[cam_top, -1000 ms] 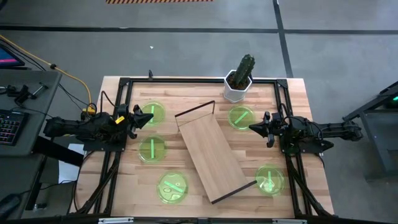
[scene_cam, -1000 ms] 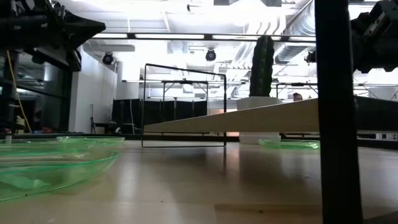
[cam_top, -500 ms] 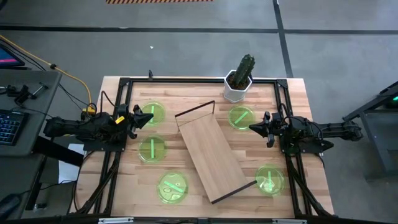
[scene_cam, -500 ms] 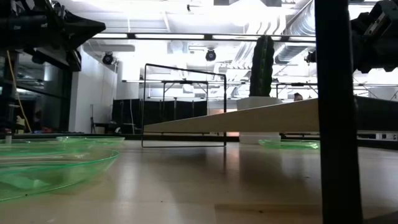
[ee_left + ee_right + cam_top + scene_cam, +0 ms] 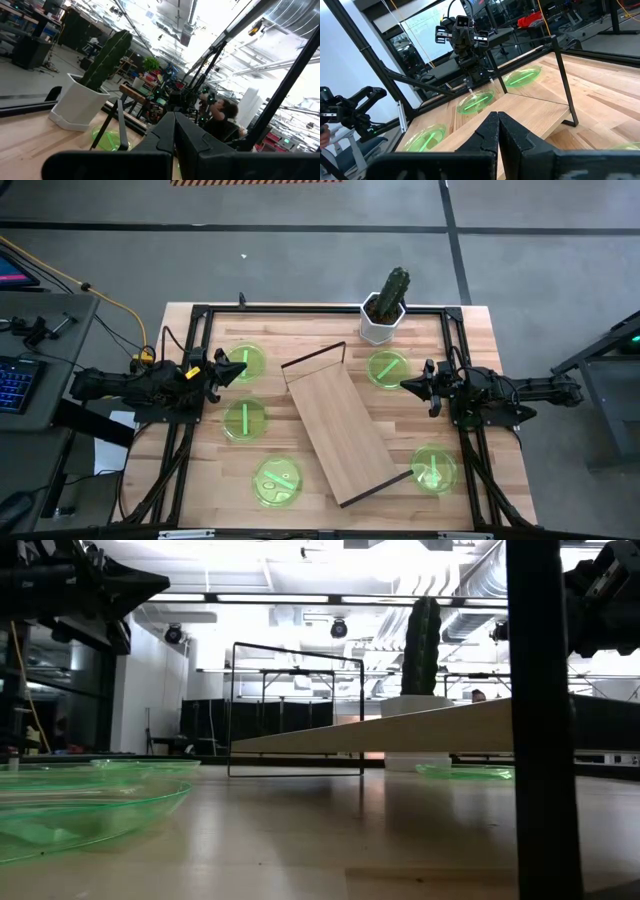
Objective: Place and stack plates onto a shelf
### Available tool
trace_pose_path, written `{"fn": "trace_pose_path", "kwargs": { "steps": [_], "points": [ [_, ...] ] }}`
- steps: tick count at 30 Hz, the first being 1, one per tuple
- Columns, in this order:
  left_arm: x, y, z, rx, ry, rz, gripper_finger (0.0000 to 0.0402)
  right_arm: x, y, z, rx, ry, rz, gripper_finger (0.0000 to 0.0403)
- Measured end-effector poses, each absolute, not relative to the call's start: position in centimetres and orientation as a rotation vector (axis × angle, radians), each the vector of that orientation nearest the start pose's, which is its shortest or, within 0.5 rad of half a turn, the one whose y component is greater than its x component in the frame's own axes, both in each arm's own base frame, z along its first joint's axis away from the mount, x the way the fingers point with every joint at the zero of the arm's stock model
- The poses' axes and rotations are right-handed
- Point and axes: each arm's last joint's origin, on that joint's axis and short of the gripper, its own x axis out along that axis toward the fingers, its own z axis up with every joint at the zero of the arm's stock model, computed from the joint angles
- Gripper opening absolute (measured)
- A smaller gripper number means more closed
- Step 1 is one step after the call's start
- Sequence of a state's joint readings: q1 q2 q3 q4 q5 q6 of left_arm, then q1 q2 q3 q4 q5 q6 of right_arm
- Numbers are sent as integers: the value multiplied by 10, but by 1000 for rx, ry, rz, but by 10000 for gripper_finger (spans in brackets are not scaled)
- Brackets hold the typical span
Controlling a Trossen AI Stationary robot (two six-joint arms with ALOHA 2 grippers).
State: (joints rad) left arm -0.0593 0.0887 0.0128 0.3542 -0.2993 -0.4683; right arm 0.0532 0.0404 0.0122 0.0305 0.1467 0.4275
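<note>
Shelf (image 5: 343, 423) lies diagonal mid-table, plates (image 5: 245, 420) flanking both sides.

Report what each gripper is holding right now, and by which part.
Nothing is held. The left gripper and the right gripper are both shut on empty air, raised at opposite sides of the table; all five plates lie untouched.

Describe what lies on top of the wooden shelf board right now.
Nothing rests on the shelf; its board is bare. All five green plates lie on the table around it. The area beneath the board is hidden from above.
</note>
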Motion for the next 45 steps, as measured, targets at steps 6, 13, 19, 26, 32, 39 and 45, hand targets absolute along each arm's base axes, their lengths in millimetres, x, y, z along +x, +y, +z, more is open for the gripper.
{"fn": "trace_pose_path", "kwargs": {
  "steps": [6,13,19,26,32,39,45],
  "points": [
    [98,3,195,-533,-338,166,1,99,1,168,428,-23,-92,0],
    [96,4,211,-603,-410,192,4,99,1,167,427,-22,-92,0],
    [108,11,245,-586,-178,412,63,99,1,167,427,-22,-92,0],
    [128,43,285,-520,227,763,155,99,1,167,428,-22,-92,0],
    [155,105,275,-633,556,931,198,99,1,167,427,-22,-92,0],
    [154,157,220,-878,939,1074,209,99,1,167,428,-22,-92,0],
    [156,176,198,-893,1016,1129,209,99,1,167,428,-22,-92,0]
  ]
}}
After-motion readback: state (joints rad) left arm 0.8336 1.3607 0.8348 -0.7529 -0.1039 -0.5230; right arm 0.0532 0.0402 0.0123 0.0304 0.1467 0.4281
